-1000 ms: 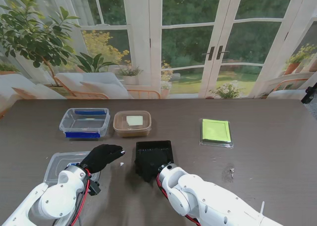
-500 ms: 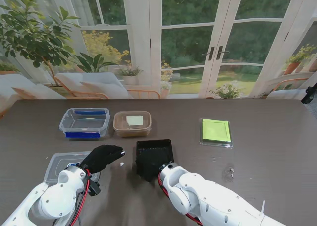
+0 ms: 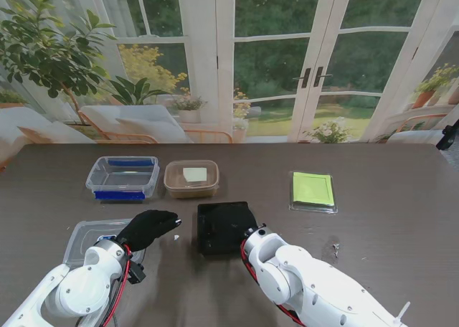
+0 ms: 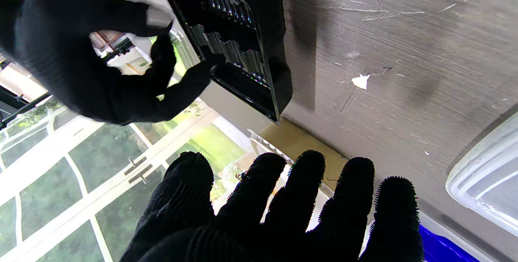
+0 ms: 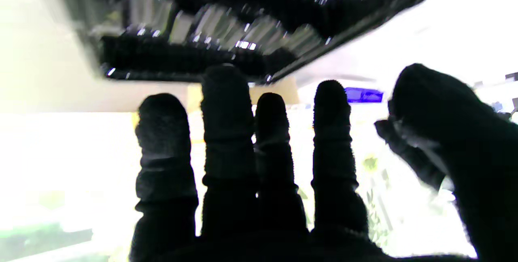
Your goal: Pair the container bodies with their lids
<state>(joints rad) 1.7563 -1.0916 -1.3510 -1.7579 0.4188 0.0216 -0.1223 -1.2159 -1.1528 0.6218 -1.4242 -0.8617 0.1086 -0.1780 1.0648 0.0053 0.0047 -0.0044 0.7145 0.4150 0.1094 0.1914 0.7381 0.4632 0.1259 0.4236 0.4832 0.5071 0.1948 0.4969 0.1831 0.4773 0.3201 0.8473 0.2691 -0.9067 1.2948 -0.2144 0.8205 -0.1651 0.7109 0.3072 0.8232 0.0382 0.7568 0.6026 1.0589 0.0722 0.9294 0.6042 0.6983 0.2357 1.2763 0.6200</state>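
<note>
Right hand (image 4: pixel 105 64) above black tray (image 3: pixel 225 226), grip unclear; left hand (image 3: pixel 147 228) spread, empty.

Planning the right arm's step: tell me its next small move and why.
Probably lift the right hand away from the black tray to leave it there. In the left wrist view the right hand's fingertips reach the tray's rim, and the tray looks tilted off the table. The left hand hovers open over the clear lid.
</note>
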